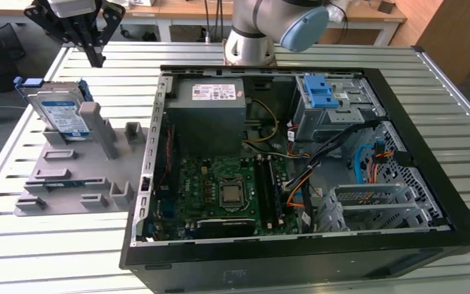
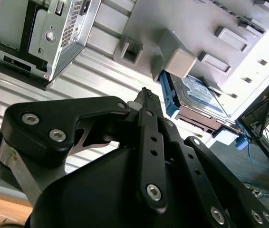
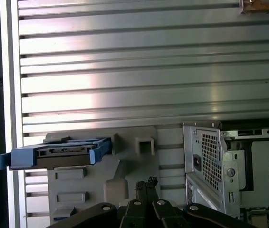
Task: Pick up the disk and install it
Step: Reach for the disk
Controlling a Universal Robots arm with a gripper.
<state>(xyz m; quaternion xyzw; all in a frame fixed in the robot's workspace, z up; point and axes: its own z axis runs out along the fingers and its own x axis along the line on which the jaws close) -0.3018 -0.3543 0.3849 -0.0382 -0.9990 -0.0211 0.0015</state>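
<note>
Plainly, the disk (image 1: 62, 113) has not been lifted. It stands on edge in a slot of the grey holder (image 1: 71, 177) on the desk (image 1: 22, 245), at the exterior view's left, beside the open computer case (image 1: 300, 251). Propped this way, it offers its upper edge and blue carrier to a grasp from above, which I take to be the holder's purpose. The hand (image 1: 98, 61) hangs over the desk near the disk but apart from it, its fingers (image 1: 93, 49) pressed together on nothing (clenched and empty). Inside the case, the cage with blue latches (image 1: 325, 101) sits next to the grey power supply (image 1: 210, 101); the cage is presumably where the disk belongs.

The exterior view gives the layout of holder, case and arm. The first wrist view looks down past the hand (image 3: 146, 184) and shows the disk (image 3: 53, 154) edge-on, a thin blue-framed bar off the hand's line. The second wrist view shows the disk's labelled face (image 2: 198, 95) beyond the closed hand (image 2: 147, 95).
</note>
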